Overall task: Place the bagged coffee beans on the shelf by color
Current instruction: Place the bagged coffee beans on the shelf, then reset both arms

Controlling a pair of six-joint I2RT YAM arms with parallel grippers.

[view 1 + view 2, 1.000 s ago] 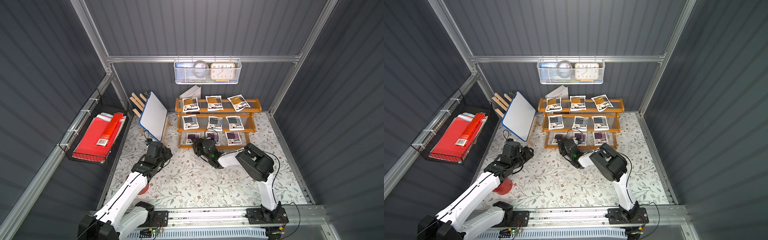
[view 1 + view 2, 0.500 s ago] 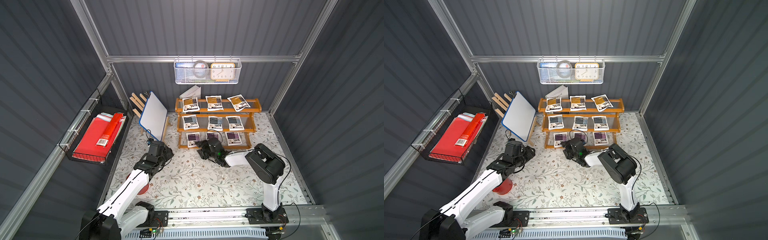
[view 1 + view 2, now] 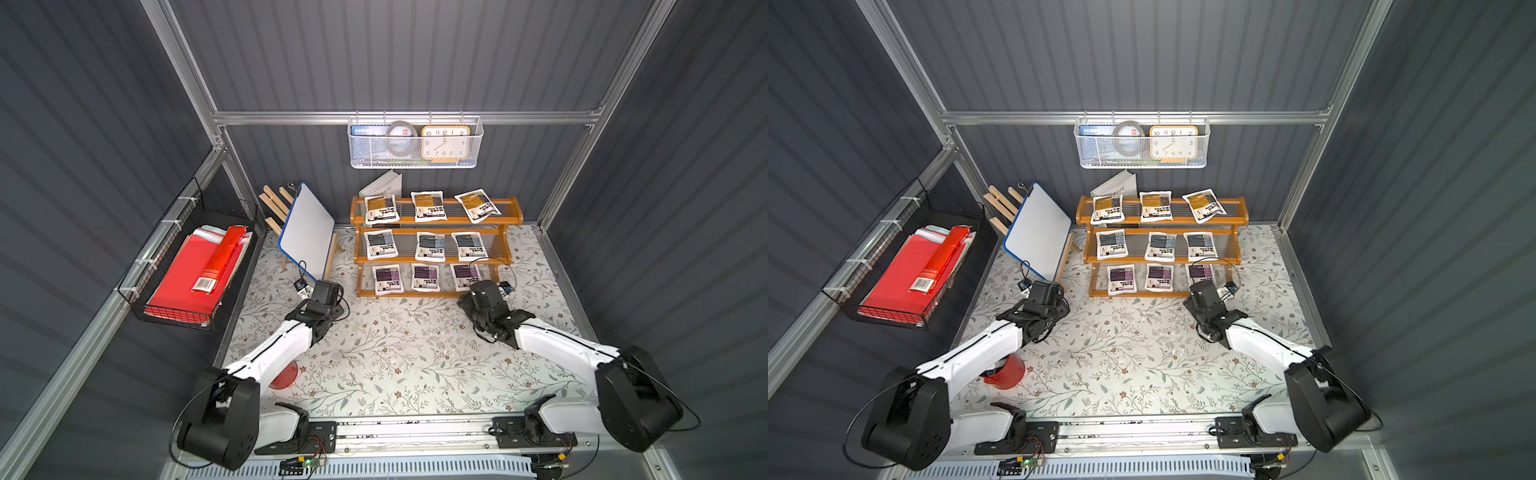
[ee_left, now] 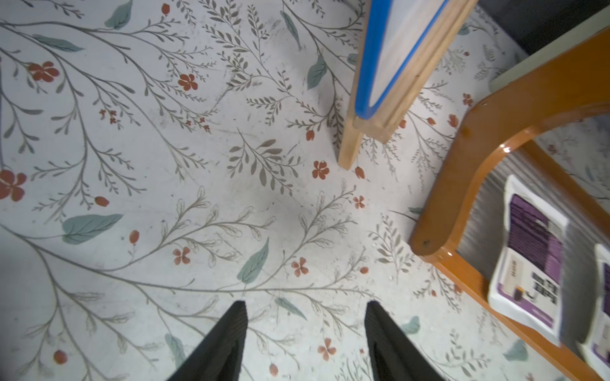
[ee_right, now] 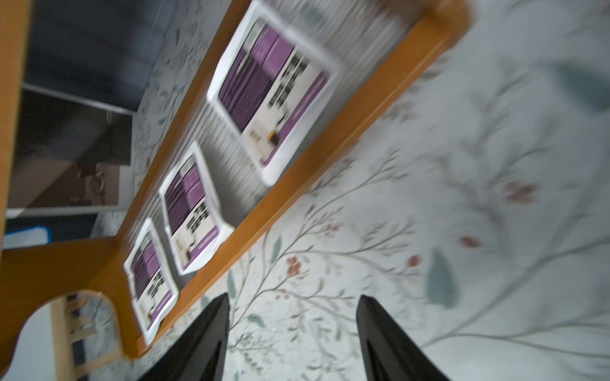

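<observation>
L gripper [image 4: 306, 305]: released, nothing betw. fingers, above floral bench [image 3: 395, 353] nr shelf [image 3: 436, 227] L end.
R gripper [image 5: 293, 297]: released, empty, nr shelf R end, bottom tier.
Stock: bagged coffee beans [image 3: 430, 246], 9 pcs, all on shelf.
- yellow pouches [image 3: 428, 206] x3, top tier
- blue-grey pouches [image 3: 1160, 246] x3, mid tier
- purple pouches [image 3: 425, 277] x3, bottom tier

Glossy wooden shelf [image 4: 468, 171], ribbed clear slats.

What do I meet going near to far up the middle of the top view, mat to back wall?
Floral mat → purple pouches on the bottom tier of the shelf → blue-grey pouches, middle tier → mustard-yellow pouches, top tier → white book → white mesh basket up on the wall.
</observation>
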